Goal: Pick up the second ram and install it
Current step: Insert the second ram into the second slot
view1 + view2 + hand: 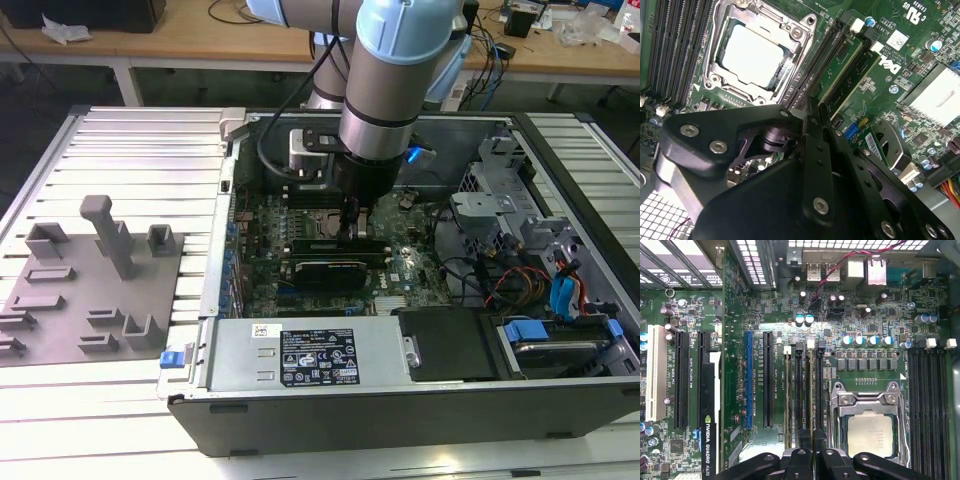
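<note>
On the exterior view's left, a gray holder tray [60, 330] with moulded blocks, resting on the slatted tabletop [140, 140]. In the middle, an open computer case [400, 420], with the robot arm [395, 80] reaching straight down into it. Gripper [350, 228] low over the green motherboard [400, 260]. On the exterior view's right, a metal drive cage [495, 200] and a bunch of colored cables [520, 280].

Jaws pinched on the thin top edge of the second ram [811, 390], as far as can be told from the first wrist view. Second ram standing in the second slot from the silver processor [870, 435]. Another ram stick [788, 390] in the next slot but one, on the side away from the processor.

Could go wrong from here:
- Pushing down crooked, one end lower than the other, and so bending the stick or leaving it half in.
- Bumping the other stick, because of the tiny gap between the two.
- Slipping off, with such a thin edge to pinch.

Seen in the exterior view and not from the wrist: the tray and the whole case. Seen in the second wrist view: the flat green faces of both sticks, side by side. Seen in the first wrist view: the long slots from above, and a black graphics card [710, 440].
</note>
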Controlling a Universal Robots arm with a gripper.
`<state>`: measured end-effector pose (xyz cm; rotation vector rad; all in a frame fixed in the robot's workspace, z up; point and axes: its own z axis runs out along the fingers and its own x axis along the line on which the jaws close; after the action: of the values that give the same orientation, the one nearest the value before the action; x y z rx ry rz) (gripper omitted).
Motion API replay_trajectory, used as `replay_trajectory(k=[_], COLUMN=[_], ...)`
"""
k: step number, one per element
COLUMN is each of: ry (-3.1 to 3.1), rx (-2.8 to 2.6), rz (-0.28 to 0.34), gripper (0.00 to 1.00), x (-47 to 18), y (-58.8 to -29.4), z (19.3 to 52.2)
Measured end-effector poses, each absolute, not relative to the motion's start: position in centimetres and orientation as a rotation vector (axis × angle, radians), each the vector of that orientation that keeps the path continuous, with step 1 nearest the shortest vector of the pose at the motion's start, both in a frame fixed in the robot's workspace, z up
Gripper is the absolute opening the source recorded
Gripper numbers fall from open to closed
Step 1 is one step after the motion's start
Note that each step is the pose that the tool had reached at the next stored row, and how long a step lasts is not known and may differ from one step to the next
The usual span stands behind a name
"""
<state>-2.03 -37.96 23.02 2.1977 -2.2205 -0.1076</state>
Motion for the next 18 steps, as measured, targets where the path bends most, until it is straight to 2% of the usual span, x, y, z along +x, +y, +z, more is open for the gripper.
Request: replay_trajectory(k=[9, 10, 11, 13, 18], ry=[-2.217, -2.217, -2.217, -2.217, -2.216], rx=[2.201, 2.202, 2.201, 2.201, 2.200], rz=[-0.107, -0.108, -0.108, -0.108, -0.103], gripper=[0.13, 0.14, 0.20, 0.20, 0.20], x=[-2.0, -2.0, -2.0, -2.0, -2.0], y=[-38.0, -37.9, -38.0, -38.0, -37.8], z=[22.6, 22.6, 22.6, 22.8, 26.0])
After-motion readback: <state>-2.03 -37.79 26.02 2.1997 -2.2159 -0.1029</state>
